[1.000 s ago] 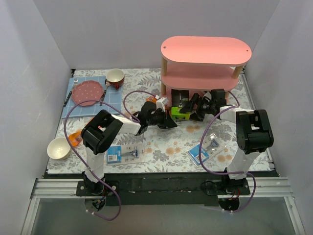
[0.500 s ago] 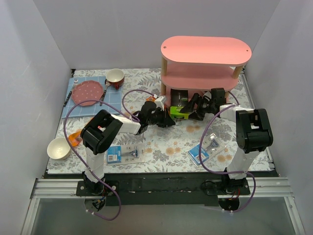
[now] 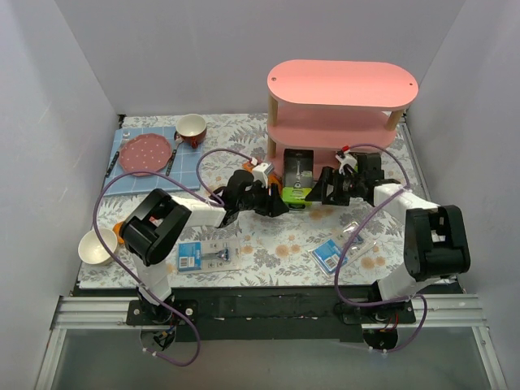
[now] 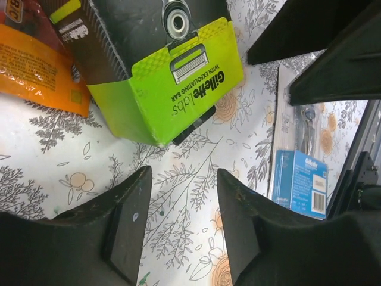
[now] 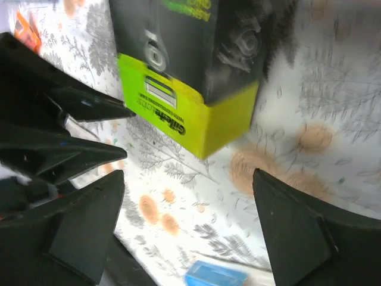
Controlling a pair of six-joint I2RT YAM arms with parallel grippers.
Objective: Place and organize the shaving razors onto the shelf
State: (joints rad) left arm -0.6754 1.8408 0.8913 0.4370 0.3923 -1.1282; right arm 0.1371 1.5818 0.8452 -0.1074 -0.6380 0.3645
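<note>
- left gripper (image 4: pixel 183 179): fingers spread, only floral tablecloth (image 4: pixel 178 238) between them. Tips lie just short of the lime-green end of the Gillette Labs razor box (image 4: pixel 178 71), not touching it.
- right gripper (image 5: pixel 184 179): fingers spread wide, holding nothing. The same box's lime end sits beyond the gap, untouched.
- Top view: the box lies flat at the foot of the pink shelf (image 3: pixel 341 85), at its left front, lime end toward the arms. Whether its dark end rests on the lowest board, cannot tell.
- The 2 grippers flank the lime end, left one at the near-left corner, right one at the right edge.
- orange BIC packet (image 4: pixel 36 59) lies just beside the box, on the side away from the right gripper.
- left blister pack (image 3: pixel 207 256) and right blister pack (image 3: pixel 337 253) lie near the table's near edge, well apart from the shelf.
- Room: bare cloth runs between the lime end and the 2 blister packs.
- Edges: the shelf's right end stands near the right wall (image 3: pixel 487 122).
- pink plate (image 3: pixel 146 153) and cup (image 3: pixel 192 127) are far left, white bowl (image 3: pixel 96 246) near left, all well apart from the box.
</note>
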